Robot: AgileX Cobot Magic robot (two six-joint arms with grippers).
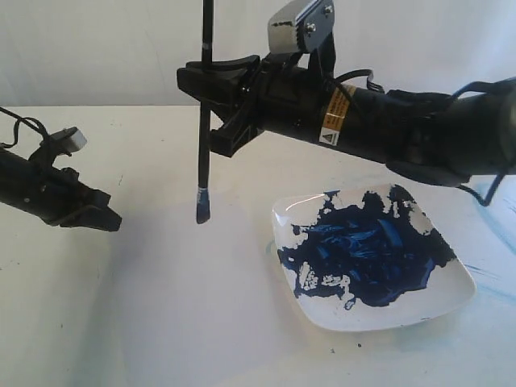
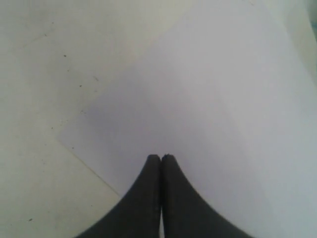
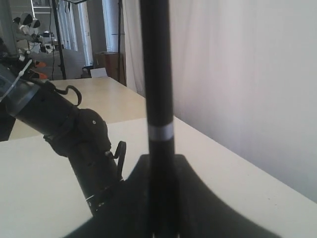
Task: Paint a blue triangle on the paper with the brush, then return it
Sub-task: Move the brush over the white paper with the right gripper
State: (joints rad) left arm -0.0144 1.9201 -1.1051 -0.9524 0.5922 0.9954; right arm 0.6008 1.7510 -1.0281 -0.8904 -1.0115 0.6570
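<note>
My right gripper point(image 1: 206, 109) is shut on the handle of the brush point(image 1: 204, 161), which it holds upright. The dark-blue bristle tip point(image 1: 202, 211) hangs well above the surface, left of the plate. In the right wrist view the black handle point(image 3: 157, 89) with its silver band rises from between the fingers of the gripper point(image 3: 161, 203). My left gripper point(image 1: 90, 214) sits low at the left, shut and empty. In the left wrist view the left gripper point(image 2: 161, 157) hovers over the pale paper point(image 2: 208, 99) near its edge. The blue triangle is out of view.
A white square plate point(image 1: 322, 310) lies at the right under my right arm, covered by a big dark-blue paint blotch point(image 1: 371, 246). Faint blue smears point(image 1: 493, 193) mark the table at the far right. A white backdrop hangs behind the table.
</note>
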